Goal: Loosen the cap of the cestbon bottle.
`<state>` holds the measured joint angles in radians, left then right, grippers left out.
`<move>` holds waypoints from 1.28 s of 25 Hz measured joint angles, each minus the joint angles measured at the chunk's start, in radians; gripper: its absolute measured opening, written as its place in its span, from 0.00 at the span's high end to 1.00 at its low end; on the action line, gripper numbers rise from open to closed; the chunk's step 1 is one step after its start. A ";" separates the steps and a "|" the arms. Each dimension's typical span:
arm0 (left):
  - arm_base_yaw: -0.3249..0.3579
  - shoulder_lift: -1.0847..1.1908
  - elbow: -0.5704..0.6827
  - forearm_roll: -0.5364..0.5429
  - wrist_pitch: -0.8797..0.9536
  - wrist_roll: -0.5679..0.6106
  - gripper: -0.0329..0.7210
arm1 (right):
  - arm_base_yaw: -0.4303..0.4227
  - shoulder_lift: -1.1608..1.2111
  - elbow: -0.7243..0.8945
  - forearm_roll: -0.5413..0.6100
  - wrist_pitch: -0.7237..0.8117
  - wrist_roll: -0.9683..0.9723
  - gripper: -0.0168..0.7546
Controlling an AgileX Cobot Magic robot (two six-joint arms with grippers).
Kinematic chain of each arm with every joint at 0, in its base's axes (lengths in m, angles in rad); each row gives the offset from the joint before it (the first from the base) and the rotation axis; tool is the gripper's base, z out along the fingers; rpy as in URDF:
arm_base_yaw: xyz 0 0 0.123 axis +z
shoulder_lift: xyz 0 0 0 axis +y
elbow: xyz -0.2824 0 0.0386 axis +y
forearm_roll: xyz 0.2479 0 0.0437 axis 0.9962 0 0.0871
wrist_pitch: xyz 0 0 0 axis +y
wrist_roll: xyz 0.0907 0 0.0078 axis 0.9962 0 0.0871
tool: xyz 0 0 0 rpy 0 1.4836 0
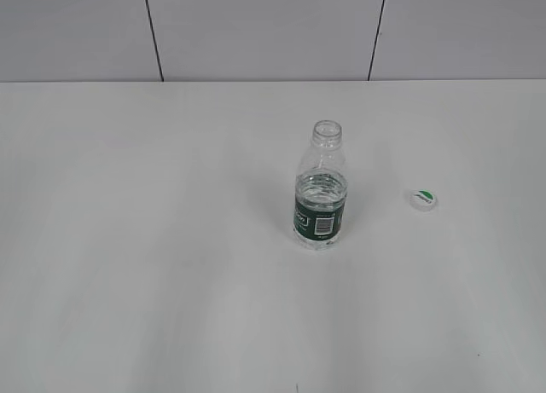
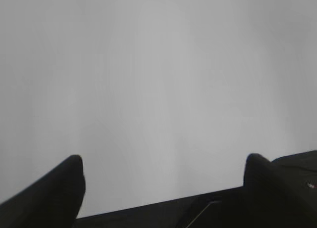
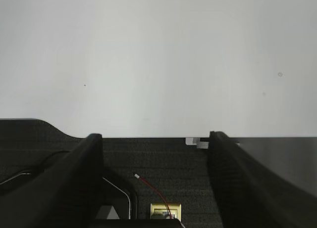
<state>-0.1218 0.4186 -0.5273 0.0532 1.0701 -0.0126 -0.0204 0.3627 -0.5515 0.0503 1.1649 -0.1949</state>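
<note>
The cestbon bottle [image 1: 321, 188] stands upright near the middle of the white table, clear plastic with a dark green label band and a white barcode patch. Its neck is open, with no cap on it. The cap [image 1: 421, 199], white with a green top, lies on the table to the right of the bottle, apart from it. Neither gripper shows in the exterior view. In the left wrist view my left gripper [image 2: 164, 162] is open and empty. In the right wrist view my right gripper [image 3: 155, 139] is open and empty. Neither wrist view shows the bottle or the cap.
The white table [image 1: 153, 265] runs back to a grey panelled wall [image 1: 256, 26]. The right wrist view shows the table's near edge with dark robot base, wires and a small yellow part [image 3: 166, 209] below it.
</note>
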 joint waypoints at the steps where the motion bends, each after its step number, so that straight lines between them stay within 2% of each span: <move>1: 0.000 -0.021 0.000 0.000 0.000 0.000 0.18 | 0.000 -0.014 0.000 0.000 0.000 0.000 0.33; 17: 0.000 -0.416 0.008 -0.001 0.001 0.000 0.18 | 0.000 -0.356 0.024 0.004 -0.051 0.000 0.33; 26: 0.000 -0.425 0.008 -0.001 0.001 0.000 0.18 | 0.007 -0.371 0.026 0.019 -0.057 0.000 0.33; 32: 0.000 -0.426 0.008 -0.002 0.001 0.000 0.18 | 0.073 -0.371 0.026 0.021 -0.062 0.000 0.33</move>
<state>-0.1218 -0.0071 -0.5197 0.0513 1.0711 -0.0129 0.0526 -0.0080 -0.5257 0.0715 1.1032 -0.1949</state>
